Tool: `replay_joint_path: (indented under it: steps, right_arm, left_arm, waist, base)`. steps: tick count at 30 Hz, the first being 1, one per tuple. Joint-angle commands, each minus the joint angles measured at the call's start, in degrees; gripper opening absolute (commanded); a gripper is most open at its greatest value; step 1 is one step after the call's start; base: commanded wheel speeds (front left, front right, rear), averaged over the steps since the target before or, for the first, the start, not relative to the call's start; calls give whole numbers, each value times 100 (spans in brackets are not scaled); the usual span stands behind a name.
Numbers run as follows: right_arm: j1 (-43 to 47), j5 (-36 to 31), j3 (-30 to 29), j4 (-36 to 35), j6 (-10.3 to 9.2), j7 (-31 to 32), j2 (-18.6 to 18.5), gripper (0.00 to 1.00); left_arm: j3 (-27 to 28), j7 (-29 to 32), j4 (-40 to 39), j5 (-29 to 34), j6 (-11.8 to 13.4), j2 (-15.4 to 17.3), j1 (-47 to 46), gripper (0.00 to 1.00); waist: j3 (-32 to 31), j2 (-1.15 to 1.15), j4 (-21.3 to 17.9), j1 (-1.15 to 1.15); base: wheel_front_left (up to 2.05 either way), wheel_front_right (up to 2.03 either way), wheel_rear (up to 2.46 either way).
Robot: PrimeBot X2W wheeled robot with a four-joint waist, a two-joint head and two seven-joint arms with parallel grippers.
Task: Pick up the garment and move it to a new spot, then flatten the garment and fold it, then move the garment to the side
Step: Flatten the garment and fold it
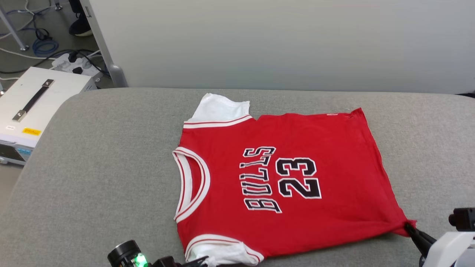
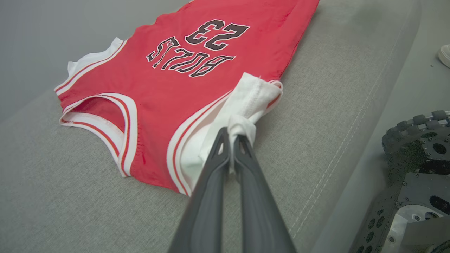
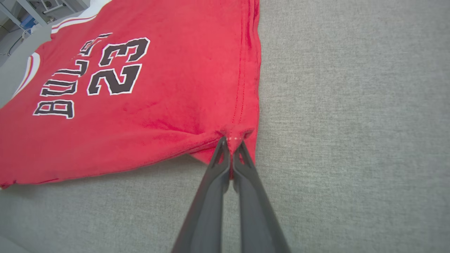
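Jersey (image 1: 334, 148) lay flat on grey table (image 1: 92, 167), collar left, hem right. Left hand (image 2: 232, 136) pinched the near white sleeve (image 2: 248, 100) at the near-left corner. Right hand (image 3: 231, 140) pinched the near-right hem corner (image 3: 242, 130), fingers pressed together on cloth.
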Motion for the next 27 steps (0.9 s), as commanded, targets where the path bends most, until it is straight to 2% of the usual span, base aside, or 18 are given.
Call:
replay_joint_path:
  steps: [1, 5, 12, 16, 17, 20, 24, 27]
  right_arm:
    - [245, 33, -85, -132, -5, 85, -90, 0]
    - [651, 19, -314, -497, -5, 297, -170, 0]
    - [852, -246, -719, -965, -5, 589, -112, 0]
    - [741, -416, -1028, -1166, -5, 744, -29, 0]
    - [540, -549, -1258, -1401, -5, 910, 91, 0]
    - [358, -683, -1367, -1530, -5, 1044, 142, 0]
    - [73, -834, -1409, -1611, -5, 1199, 203, 0]
    - [-185, -980, -1403, -1532, -5, 1311, 224, 0]
  left_arm:
    - [-69, -34, -27, 47, 26, 47, 143, 0]
    - [-184, -34, -50, 72, 26, 58, 242, 0]
    - [12, -34, -98, 166, 44, 60, 87, 0]
    - [234, -34, -144, 265, 84, 119, -122, 0]
    - [489, -34, -197, 326, 92, 161, -419, 0]
    - [632, -34, -231, 330, 72, 205, -687, 0]
    - [669, -34, -144, 349, 47, 279, -1098, 0]
    - [460, -2, 7, 348, 33, 284, -1441, 0]
  waist:
    - [-129, 0, 52, 1]
    - [-129, 0, 40, 1]
    - [36, 0, 46, 1]
    - [203, 0, 26, 1]
    - [393, 0, 4, 1]
    - [553, 0, -13, 1]
    - [783, 0, -38, 1]
    - [957, 0, -62, 1]
  base:
    - [0, 0, 0]
    - [0, 0, 0]
    - [0, 0, 0]
    - [0, 0, 0]
    - [0, 0, 0]
    - [0, 0, 0]
    - [0, 0, 0]
    - [0, 0, 0]
